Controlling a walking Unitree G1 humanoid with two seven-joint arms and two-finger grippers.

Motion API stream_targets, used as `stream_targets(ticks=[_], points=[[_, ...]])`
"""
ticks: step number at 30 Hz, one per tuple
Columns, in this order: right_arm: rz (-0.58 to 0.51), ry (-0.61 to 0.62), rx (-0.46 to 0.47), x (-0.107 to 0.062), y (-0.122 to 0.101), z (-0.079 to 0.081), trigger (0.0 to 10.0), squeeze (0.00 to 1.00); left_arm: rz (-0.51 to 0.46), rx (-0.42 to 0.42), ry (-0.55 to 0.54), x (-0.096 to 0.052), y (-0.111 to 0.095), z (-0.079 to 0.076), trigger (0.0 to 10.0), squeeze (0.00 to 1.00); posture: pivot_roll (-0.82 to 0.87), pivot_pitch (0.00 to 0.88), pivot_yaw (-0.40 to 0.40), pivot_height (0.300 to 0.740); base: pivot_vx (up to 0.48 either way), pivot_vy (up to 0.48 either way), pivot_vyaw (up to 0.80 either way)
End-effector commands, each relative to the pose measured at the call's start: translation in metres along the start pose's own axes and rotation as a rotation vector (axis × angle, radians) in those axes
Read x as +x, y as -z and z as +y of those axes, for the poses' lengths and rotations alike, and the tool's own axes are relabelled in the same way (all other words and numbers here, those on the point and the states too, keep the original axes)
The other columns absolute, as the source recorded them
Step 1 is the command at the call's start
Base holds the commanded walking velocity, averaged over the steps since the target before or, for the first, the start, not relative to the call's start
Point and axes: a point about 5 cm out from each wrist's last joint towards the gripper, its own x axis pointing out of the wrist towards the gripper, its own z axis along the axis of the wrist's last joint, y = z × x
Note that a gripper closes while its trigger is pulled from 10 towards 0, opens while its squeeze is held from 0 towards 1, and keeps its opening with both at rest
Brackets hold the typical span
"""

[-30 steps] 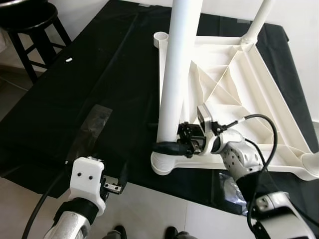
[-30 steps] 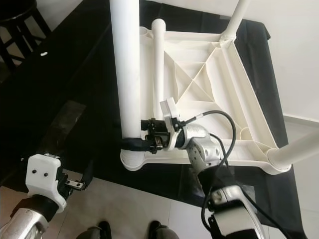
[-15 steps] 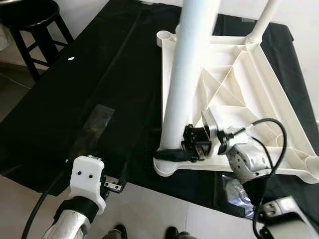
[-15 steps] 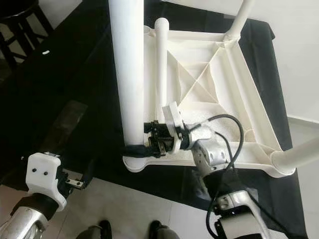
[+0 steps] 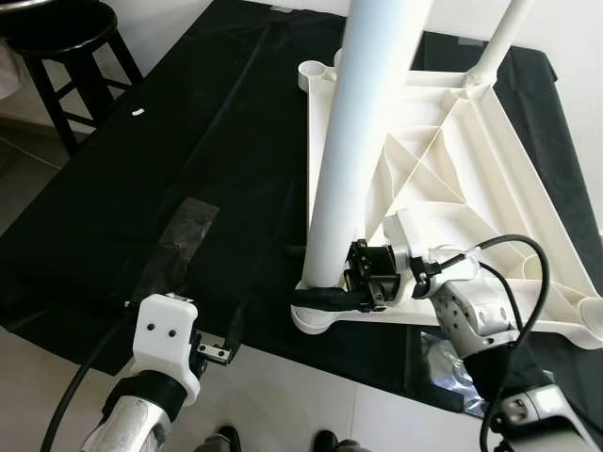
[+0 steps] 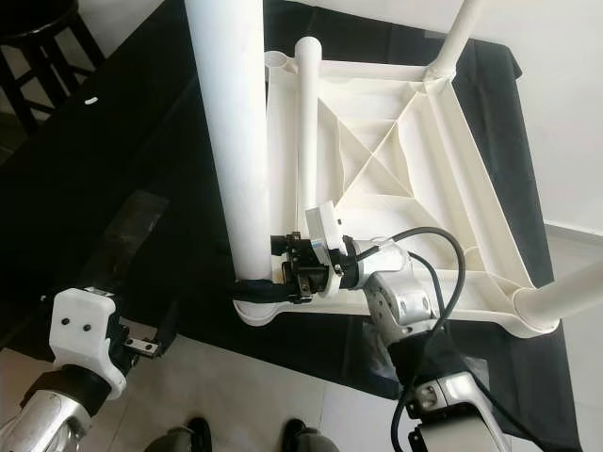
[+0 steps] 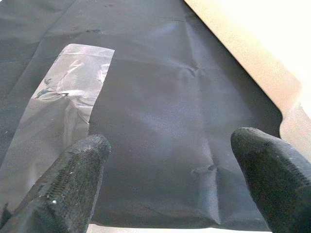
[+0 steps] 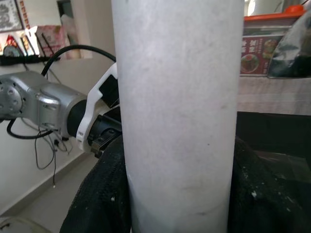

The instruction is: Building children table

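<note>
A white tabletop point(image 5: 471, 169) lies upside down on a black cloth point(image 5: 188, 141). A thick white leg point(image 5: 363, 132) stands at its near left corner socket point(image 5: 316, 320). My right gripper point(image 5: 325, 297) is shut on the base of that leg, and in the right wrist view its fingers point(image 8: 99, 194) hug the tube point(image 8: 177, 97). More legs stand at the far right corner point(image 5: 499, 42) and the near right corner point(image 6: 565, 292). A thinner leg point(image 6: 306, 132) runs along the left rim. My left gripper point(image 7: 170, 170) hangs open low over the cloth's near edge, holding nothing.
A black stool point(image 5: 66, 47) stands at the far left beside the cloth. A strip of clear tape point(image 5: 179, 235) lies on the cloth ahead of my left gripper. A crumpled clear plastic bag point(image 5: 443, 358) sits under my right arm. Pale floor runs along the near edge.
The leg's top has leaned a little to the right, and my right gripper has dropped slightly with its base toward the corner socket. My left arm has stayed put.
</note>
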Motion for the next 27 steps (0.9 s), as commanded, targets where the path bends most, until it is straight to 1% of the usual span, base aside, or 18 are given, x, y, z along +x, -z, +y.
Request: stream_targets(ticks=[1,7,8,11,13,14,15,16,17,18,19,20,21,22,23,25,26,27], points=[[0.103,0.07,0.195,-0.01,0.04,0.015,10.0,0.0,0.051,-0.019,-0.003,-0.002,0.009,0.0,10.0,0.0,0.06,0.338,-0.075,0.74,0.0,0.0,0.0],[0.135,0.18,0.183,-0.007,0.042,0.023,10.0,0.0,0.052,-0.02,-0.003,-0.002,0.01,0.0,10.0,0.0,0.05,0.332,-0.083,0.74,0.0,0.0,0.0],[0.175,0.257,0.165,-0.007,0.04,0.031,10.0,0.0,0.052,-0.024,-0.007,-0.002,0.01,0.0,10.0,0.0,0.05,0.327,-0.077,0.74,0.0,0.0,0.0],[0.203,0.29,0.149,-0.008,0.041,0.033,10.0,0.0,0.051,-0.026,-0.007,-0.002,0.01,0.0,10.0,0.0,0.05,0.327,-0.077,0.74,0.0,0.0,0.0],[0.293,0.391,0.126,-0.01,0.045,0.034,10.0,0.0,0.05,-0.032,-0.004,-0.001,0.011,0.001,10.0,0.0,0.04,0.32,-0.078,0.74,0.0,0.0,0.0],[0.293,0.391,0.126,-0.01,0.045,0.034,10.0,0.0,0.05,-0.032,-0.004,-0.001,0.011,0.001,10.0,0.0,0.04,0.32,-0.078,0.74,0.0,0.0,0.0],[0.395,0.532,0.106,-0.011,0.05,0.031,10.0,0.0,0.048,-0.037,-0.007,-0.001,0.01,0.003,10.0,0.0,0.04,0.31,-0.081,0.74,0.0,0.0,0.0],[0.395,0.532,0.106,-0.011,0.05,0.031,10.0,0.0,0.048,-0.037,-0.007,-0.001,0.01,0.003,10.0,0.0,0.04,0.31,-0.081,0.74,0.0,0.0,0.0],[0.482,0.825,0.067,-0.018,0.051,0.027,10.0,0.0,0.035,-0.031,-0.018,0.001,0.008,0.008,10.0,0.0,0.04,0.297,-0.091,0.74,0.0,0.0,0.0],[0.482,0.825,0.067,-0.018,0.051,0.027,10.0,0.0,0.035,-0.031,-0.018,0.001,0.008,0.008,10.0,0.0,0.04,0.297,-0.091,0.74,0.0,0.0,0.0],[0.495,0.975,0.044,-0.015,0.047,0.031,10.0,0.0,0.015,-0.019,-0.03,0.004,0.005,0.014,10.0,0.0,0.04,0.292,-0.088,0.74,0.0,0.0,0.0],[0.46,1.053,0.044,-0.007,0.042,0.036,10.0,0.0,-0.009,-0.004,-0.04,0.008,0.0,0.021,10.0,0.0,0.04,0.29,-0.086,0.74,0.0,0.0,0.0],[0.46,1.053,0.044,-0.007,0.042,0.036,10.0,0.0,-0.009,-0.004,-0.04,0.008,0.0,0.021,10.0,0.0,0.04,0.29,-0.086,0.74,0.0,0.0,0.0],[0.414,1.094,0.063,0.001,0.039,0.039,10.0,0.0,-0.044,0.015,-0.047,0.013,-0.008,0.029,10.0,0.0,0.03,0.278,-0.073,0.74,0.0,0.0,0.0],[0.381,1.091,0.092,0.007,0.04,0.04,10.0,0.0,-0.083,0.028,-0.041,0.019,-0.018,0.036,10.0,0.0,0.04,0.267,-0.071,0.74,0.0,0.0,0.0],[0.34,1.128,0.129,0.01,0.041,0.037,10.0,0.0,-0.136,0.056,-0.022,0.027,-0.032,0.043,10.0,0.0,0.04,0.258,-0.066,0.74,0.0,0.0,0.0],[0.34,1.128,0.129,0.01,0.041,0.037,10.0,0.0,-0.136,0.056,-0.022,0.027,-0.032,0.043,10.0,0.0,0.04,0.258,-0.066,0.74,0.0,0.0,0.0],[0.301,1.148,0.139,0.011,0.039,0.035,10.0,0.0,-0.158,0.071,-0.01,0.03,-0.038,0.046,10.0,0.0,0.04,0.256,-0.064,0.74,0.0,0.0,0.0]])
